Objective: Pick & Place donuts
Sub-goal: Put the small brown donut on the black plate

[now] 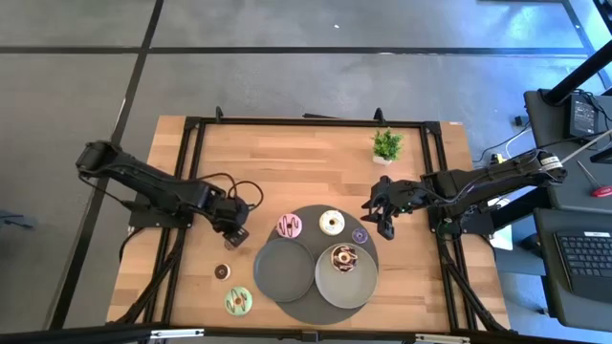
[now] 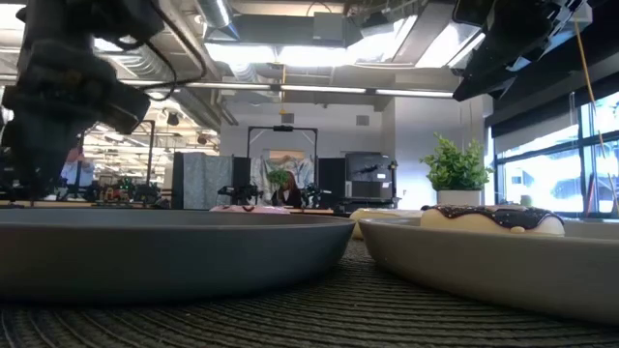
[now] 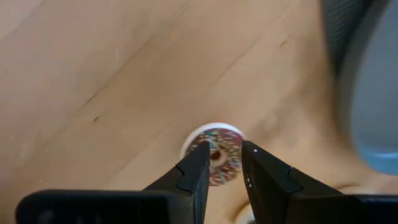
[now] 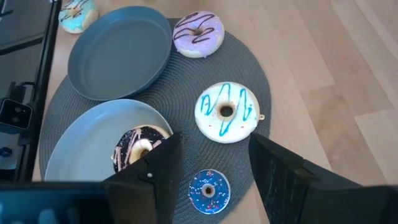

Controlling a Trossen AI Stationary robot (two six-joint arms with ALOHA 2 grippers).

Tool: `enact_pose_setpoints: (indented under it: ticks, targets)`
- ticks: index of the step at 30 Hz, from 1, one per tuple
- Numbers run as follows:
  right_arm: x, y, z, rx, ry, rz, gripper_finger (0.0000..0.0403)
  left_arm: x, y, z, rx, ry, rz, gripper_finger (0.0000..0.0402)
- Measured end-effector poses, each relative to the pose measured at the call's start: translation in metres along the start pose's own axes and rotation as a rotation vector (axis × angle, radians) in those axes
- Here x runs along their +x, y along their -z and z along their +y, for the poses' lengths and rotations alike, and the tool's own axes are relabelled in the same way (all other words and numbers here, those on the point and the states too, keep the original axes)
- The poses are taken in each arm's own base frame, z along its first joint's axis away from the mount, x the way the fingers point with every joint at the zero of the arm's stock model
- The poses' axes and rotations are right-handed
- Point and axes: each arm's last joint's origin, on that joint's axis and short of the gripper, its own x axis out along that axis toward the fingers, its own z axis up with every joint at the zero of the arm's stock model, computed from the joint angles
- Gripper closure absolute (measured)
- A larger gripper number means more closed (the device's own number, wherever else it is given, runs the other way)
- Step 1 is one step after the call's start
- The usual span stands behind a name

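On the round dark mat (image 1: 308, 214) lie a pink donut (image 1: 290, 225), a cream-white donut (image 1: 332, 223) and a mini purple donut (image 1: 360, 235). A chocolate donut (image 1: 342, 258) sits on the right grey plate (image 1: 356, 291). A green donut (image 1: 238, 301) and a mini brown donut (image 1: 222, 271) rest on bare wood. My left gripper (image 1: 232, 231) is open with a narrow gap. It hovers over the mini brown donut (image 3: 219, 149), which shows just past its fingertips. My right gripper (image 1: 380, 216) is partly open above the mat's right edge, with the mini purple donut (image 4: 209, 190) showing between its fingers.
A second grey plate (image 1: 284, 269), with nothing on it, overlaps the mat's near-left part. A small potted plant (image 1: 386, 145) stands toward the far right of the table. Black frame rails (image 1: 187, 172) run along the table's left, right and far sides. Bare wood lies between the arms, far of the mat.
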Motion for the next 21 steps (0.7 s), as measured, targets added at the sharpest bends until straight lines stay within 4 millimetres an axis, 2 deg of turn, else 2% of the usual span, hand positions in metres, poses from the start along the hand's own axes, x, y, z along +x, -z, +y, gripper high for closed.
enact_pose_setpoints:
  ticks: [12,21]
  targets:
    - [0.0,0.0,0.0,-0.026,-0.001,0.0,0.022,0.027,0.001,0.0,0.019,-0.142,0.078,0.0318]
    - [0.0,0.0,0.0,-0.028,0.002,0.003,0.022,0.023,0.003,-0.002,0.029,-0.105,0.111,0.0394]
